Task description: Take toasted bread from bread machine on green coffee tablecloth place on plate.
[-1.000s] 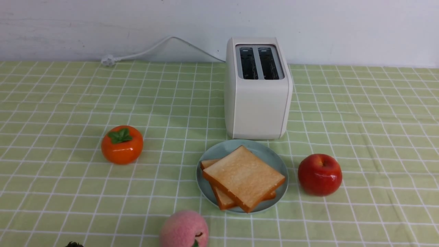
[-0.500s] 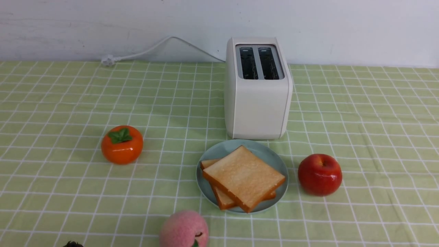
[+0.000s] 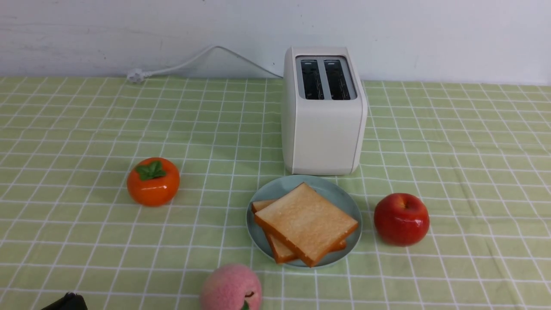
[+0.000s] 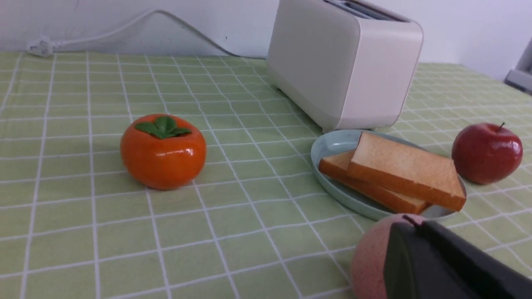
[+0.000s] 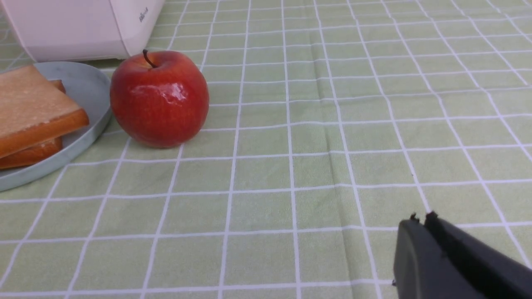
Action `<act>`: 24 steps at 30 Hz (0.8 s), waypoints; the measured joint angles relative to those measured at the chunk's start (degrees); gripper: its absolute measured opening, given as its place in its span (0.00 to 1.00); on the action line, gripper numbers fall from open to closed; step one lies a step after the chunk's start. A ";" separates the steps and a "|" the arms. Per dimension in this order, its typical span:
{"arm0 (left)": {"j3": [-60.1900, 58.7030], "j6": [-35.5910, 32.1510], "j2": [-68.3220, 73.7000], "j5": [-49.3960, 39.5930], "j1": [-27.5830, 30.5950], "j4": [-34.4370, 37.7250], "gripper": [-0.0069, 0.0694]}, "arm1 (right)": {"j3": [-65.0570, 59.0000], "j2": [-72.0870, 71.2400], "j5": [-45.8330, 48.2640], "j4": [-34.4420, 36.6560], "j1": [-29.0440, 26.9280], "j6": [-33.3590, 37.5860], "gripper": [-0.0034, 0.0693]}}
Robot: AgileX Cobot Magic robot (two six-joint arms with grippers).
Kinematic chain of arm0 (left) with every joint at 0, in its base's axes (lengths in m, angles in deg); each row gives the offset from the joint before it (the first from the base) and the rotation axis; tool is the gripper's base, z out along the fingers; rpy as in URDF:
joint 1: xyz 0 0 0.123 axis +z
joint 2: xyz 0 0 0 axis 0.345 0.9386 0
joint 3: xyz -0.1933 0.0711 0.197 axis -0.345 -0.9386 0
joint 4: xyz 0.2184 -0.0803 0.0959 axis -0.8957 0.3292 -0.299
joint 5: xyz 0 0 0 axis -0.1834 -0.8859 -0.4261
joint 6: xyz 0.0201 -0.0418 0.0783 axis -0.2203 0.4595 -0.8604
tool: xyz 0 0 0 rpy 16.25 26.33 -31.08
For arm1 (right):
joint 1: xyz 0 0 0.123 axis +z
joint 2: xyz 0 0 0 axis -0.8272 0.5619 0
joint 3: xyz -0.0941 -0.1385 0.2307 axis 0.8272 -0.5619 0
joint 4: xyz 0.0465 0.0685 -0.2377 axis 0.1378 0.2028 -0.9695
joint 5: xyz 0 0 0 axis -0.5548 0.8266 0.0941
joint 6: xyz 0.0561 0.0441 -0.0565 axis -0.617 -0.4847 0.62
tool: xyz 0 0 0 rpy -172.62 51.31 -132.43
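Two slices of toasted bread (image 3: 306,223) lie stacked on the pale blue plate (image 3: 344,199), just in front of the white bread machine (image 3: 323,129) on the green coffee tablecloth (image 3: 86,129). The machine's two slots are dark, with no bread showing in them. My left gripper (image 4: 413,222) is shut and holds nothing; it sits low at the front left, its dark tip (image 3: 69,300) just showing in the front view. My right gripper (image 5: 420,219) is shut and holds nothing, low over the cloth right of the plate (image 5: 85,89). The toast (image 4: 405,170) and plate (image 4: 332,143) also show in the left wrist view.
An orange persimmon (image 3: 153,181) sits left of the plate, a red apple (image 3: 401,218) right of it, a pink peach (image 3: 231,287) at the front. The white cord (image 3: 185,63) runs along the wall behind.
The left gripper's dark tip has moved a little further into the front view's lower left corner. Nothing else has moved.
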 joint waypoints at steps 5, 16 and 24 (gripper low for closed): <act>0.10 16.02 0.00 -0.69 0.00 -17.84 0.07 | 0.00 0.00 0.00 0.00 0.00 0.00 0.07; -0.47 21.62 0.00 3.76 1.72 -22.85 0.07 | 0.00 0.00 0.00 -0.01 0.00 0.00 0.09; -0.70 26.55 -3.92 -2.21 13.65 -24.70 0.07 | 0.00 0.00 0.00 0.04 0.00 0.00 0.11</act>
